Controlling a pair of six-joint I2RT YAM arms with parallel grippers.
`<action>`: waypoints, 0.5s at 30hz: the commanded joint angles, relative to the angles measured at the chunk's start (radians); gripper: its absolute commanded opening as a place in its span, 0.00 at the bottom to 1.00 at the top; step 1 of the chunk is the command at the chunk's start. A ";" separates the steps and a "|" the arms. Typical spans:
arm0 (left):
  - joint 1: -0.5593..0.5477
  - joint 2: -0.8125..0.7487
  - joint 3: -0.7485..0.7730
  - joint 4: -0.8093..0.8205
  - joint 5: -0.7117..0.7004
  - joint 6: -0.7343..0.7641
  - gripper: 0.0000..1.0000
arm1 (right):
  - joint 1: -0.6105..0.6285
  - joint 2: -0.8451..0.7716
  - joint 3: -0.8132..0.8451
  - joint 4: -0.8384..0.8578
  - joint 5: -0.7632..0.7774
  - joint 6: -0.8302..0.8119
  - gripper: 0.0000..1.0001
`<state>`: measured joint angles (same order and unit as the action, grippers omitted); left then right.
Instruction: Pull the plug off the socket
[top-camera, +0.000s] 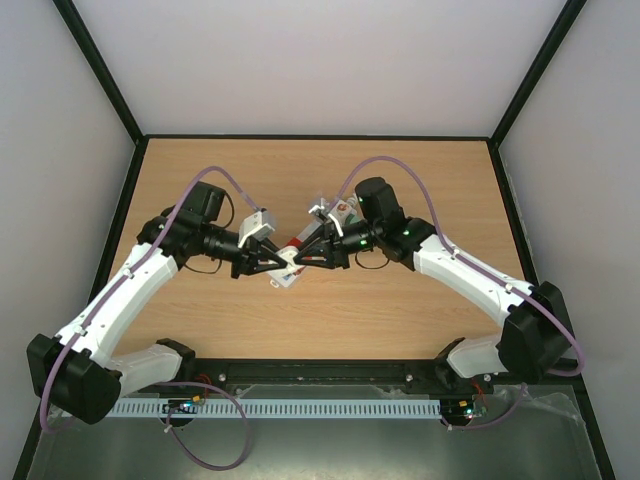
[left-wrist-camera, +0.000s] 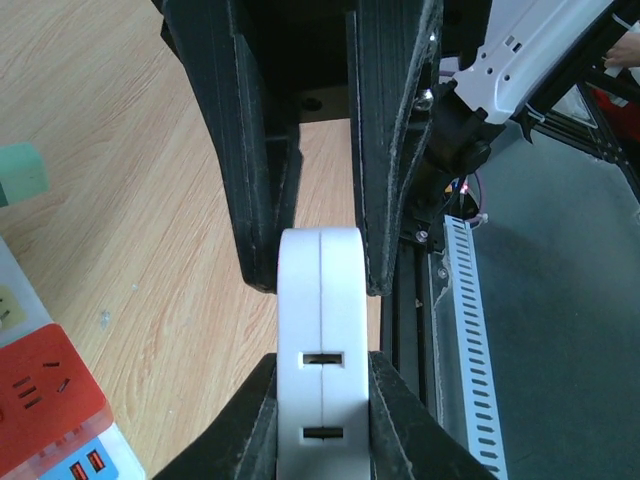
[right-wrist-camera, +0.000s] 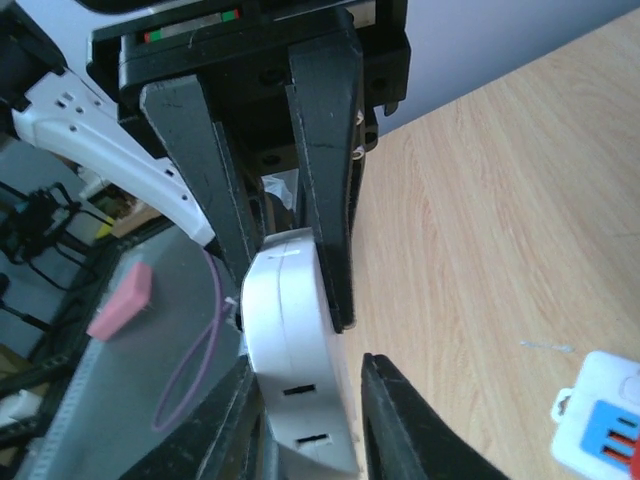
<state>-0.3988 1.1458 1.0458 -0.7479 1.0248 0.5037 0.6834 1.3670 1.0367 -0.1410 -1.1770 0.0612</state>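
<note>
Left tool (left-wrist-camera: 318, 278): closed on the near, lower end of the plug (left-wrist-camera: 320, 340), one finger pressed to each flat side, just right of the socket (left-wrist-camera: 45, 400) in its own view.
Plug: white hard shell seen edge-on, with a seam down the middle and two small slots. It is held just beside the socket, with bare counter (left-wrist-camera: 150, 200) showing between them. Its lower end runs out of frame, so I cannot tell whether it sits in the socket or is clear of it.
Socket: lies flat on the counter with its red and blue squares face up. Neither tool is on it.
Right tool (right-wrist-camera: 290, 300): closed on the same plug from the far side, its fingers looking to touch both flat faces.
Handling: likely light, stiff and smooth, so fingers may slide along the shell. The pins may bind, and a socket this light could lift with the plug.
Hold: grip the flat sides close to the socket's face and pull straight away from it. One tool would serve better pinning the socket.
</note>
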 joint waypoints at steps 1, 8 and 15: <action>-0.002 -0.003 -0.012 0.016 0.031 -0.020 0.22 | 0.007 0.000 0.022 0.025 -0.003 0.001 0.22; 0.022 0.009 0.031 -0.133 -0.002 0.064 0.38 | 0.000 -0.024 -0.006 0.030 0.005 0.008 0.11; 0.047 0.008 0.021 -0.216 0.036 0.111 0.37 | -0.012 -0.046 -0.028 0.040 -0.002 0.003 0.10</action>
<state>-0.3683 1.1610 1.0504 -0.8959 1.0145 0.5705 0.6781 1.3575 1.0225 -0.1307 -1.1709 0.0666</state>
